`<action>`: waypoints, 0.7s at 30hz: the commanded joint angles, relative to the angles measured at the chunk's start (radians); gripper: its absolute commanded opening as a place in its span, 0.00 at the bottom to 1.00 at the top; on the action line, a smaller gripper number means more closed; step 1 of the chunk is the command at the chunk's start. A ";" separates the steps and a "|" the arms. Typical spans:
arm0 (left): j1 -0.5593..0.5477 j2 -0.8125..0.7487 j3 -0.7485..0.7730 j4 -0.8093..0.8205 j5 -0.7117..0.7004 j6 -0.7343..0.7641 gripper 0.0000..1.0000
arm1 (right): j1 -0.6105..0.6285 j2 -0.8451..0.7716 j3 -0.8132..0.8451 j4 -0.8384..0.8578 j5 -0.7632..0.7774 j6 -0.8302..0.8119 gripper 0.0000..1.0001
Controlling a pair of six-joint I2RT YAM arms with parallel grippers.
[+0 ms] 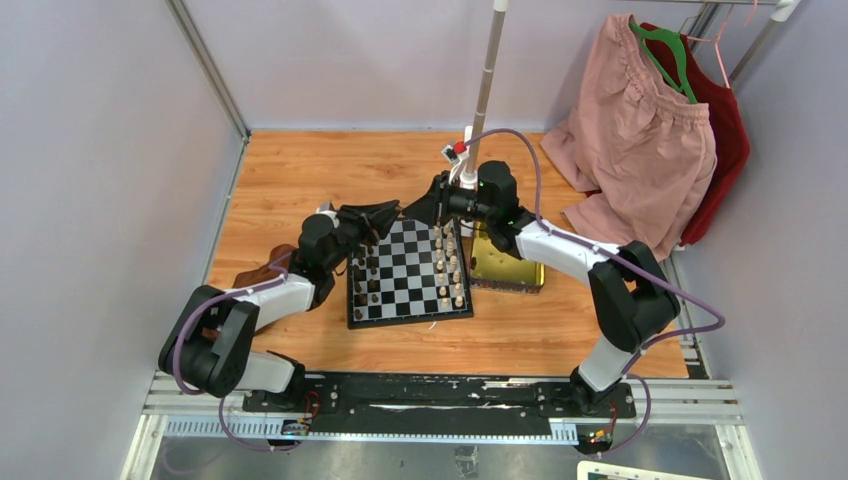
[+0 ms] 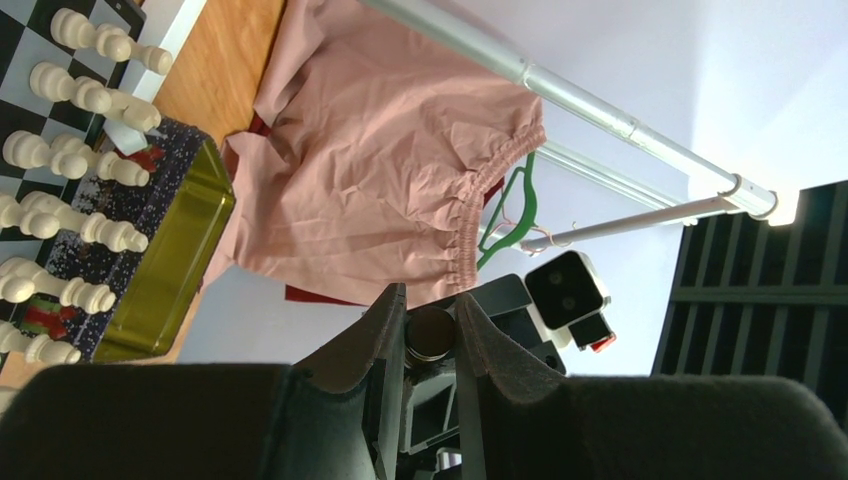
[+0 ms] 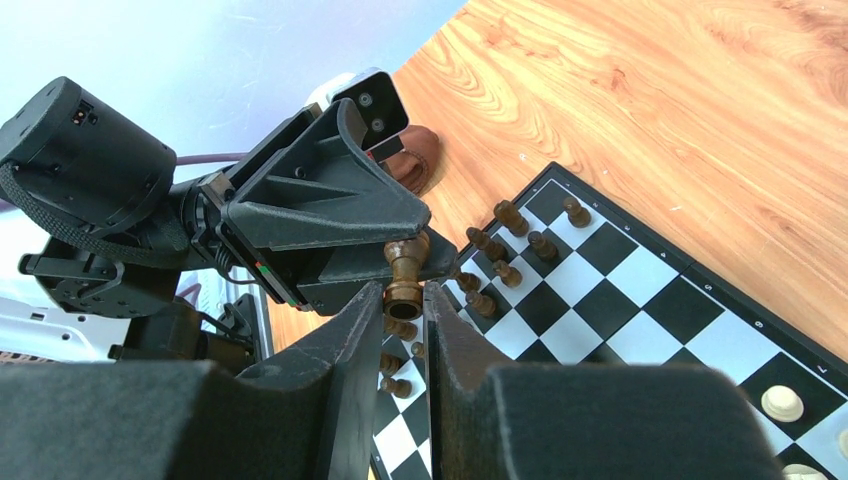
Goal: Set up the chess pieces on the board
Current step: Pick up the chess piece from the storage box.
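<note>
A dark brown chess piece (image 3: 405,262) hangs in the air above the far edge of the board (image 1: 405,275), lying between both grippers. My right gripper (image 3: 405,300) is shut on its round base. My left gripper (image 2: 432,322) is shut on its other end (image 2: 432,335). The two grippers meet tip to tip in the top view, left gripper (image 1: 393,213) and right gripper (image 1: 424,208). Dark pieces (image 1: 365,280) stand in the board's left columns (image 3: 500,265). Cream pieces (image 1: 452,268) stand in the right columns (image 2: 80,92).
A shiny gold tray (image 1: 510,268) lies just right of the board (image 2: 170,260). A brown pouch (image 1: 262,270) lies left of the board. Pink shorts (image 1: 640,130) and a red garment (image 1: 728,130) hang at the back right. A metal pole (image 1: 487,80) stands behind the grippers.
</note>
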 commanded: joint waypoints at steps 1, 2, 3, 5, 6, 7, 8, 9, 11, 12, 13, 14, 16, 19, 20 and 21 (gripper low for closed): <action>0.007 0.012 -0.009 0.033 0.010 0.005 0.01 | -0.013 0.011 0.036 0.045 -0.025 0.012 0.22; 0.007 0.013 -0.008 0.033 0.009 0.005 0.01 | -0.012 0.011 0.038 0.045 -0.027 0.012 0.20; 0.007 0.013 -0.008 0.033 0.011 0.005 0.01 | -0.013 0.014 0.039 0.045 -0.028 0.013 0.19; 0.007 0.013 -0.008 0.033 0.011 0.005 0.01 | -0.013 0.020 0.047 0.046 -0.034 0.016 0.16; 0.007 0.014 -0.008 0.033 0.011 0.005 0.01 | -0.013 0.021 0.050 0.047 -0.036 0.018 0.14; 0.007 0.015 -0.007 0.032 0.012 0.005 0.01 | -0.013 0.024 0.053 0.047 -0.039 0.021 0.13; 0.007 0.016 -0.006 0.033 0.012 0.005 0.01 | -0.012 0.026 0.056 0.048 -0.041 0.022 0.11; 0.007 0.015 -0.006 0.035 0.011 0.005 0.02 | -0.013 0.028 0.058 0.048 -0.042 0.024 0.09; 0.007 0.018 -0.004 0.044 0.013 0.008 0.04 | -0.013 0.031 0.062 0.050 -0.046 0.027 0.04; 0.006 0.019 -0.002 0.043 0.016 0.011 0.09 | -0.012 0.031 0.064 0.051 -0.048 0.029 0.02; 0.007 0.019 0.000 0.038 0.020 0.014 0.15 | -0.013 0.032 0.067 0.051 -0.049 0.030 0.00; 0.007 0.017 0.001 0.031 0.025 0.020 0.22 | -0.012 0.032 0.070 0.051 -0.051 0.031 0.00; 0.007 0.016 0.003 0.022 0.030 0.032 0.33 | -0.013 0.032 0.079 0.046 -0.054 0.032 0.00; 0.008 0.008 0.004 0.010 0.032 0.051 0.49 | -0.012 0.035 0.095 0.033 -0.061 0.029 0.00; 0.010 0.005 0.005 0.004 0.034 0.060 0.52 | -0.012 0.035 0.102 0.026 -0.063 0.027 0.00; 0.013 -0.001 0.005 -0.005 0.035 0.070 0.55 | -0.013 0.036 0.107 0.018 -0.065 0.026 0.00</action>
